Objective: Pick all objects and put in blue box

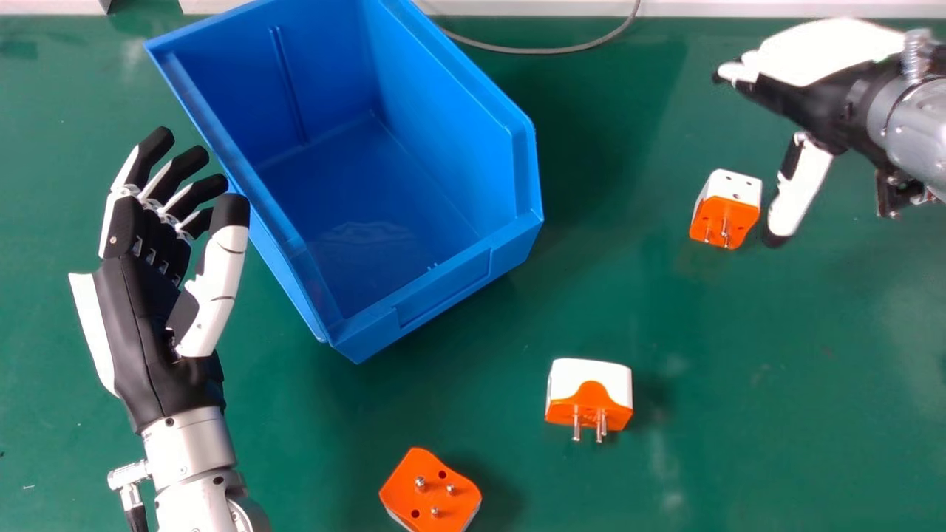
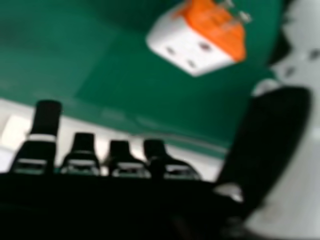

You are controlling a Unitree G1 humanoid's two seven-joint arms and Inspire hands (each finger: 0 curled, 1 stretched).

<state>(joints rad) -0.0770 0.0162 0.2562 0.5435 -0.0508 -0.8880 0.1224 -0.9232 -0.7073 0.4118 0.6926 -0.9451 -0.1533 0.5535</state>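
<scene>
3 plug adapters [image 1: 589, 395] sit outside the blue box [image 1: 443, 292]. Left hand [image 1: 148, 325] is left of it, right hand [image 1: 820, 81] right, both relaxed open.

Through your right hand [image 1: 828, 52] camera you have one plug [image 2: 200, 40] on the green table [image 2: 45, 55], white with an orange face. You can see holes in its white side and metal pins standing out of the orange. Your fingers [image 2: 47, 117] point out straight, side by side, with the thumb [image 2: 272, 130] well away from them. The plug sits apart from both, touching neither. Past your fingertips, a thin cable [image 2: 200, 142] runs along the table near its white edge [image 2: 75, 124].
</scene>
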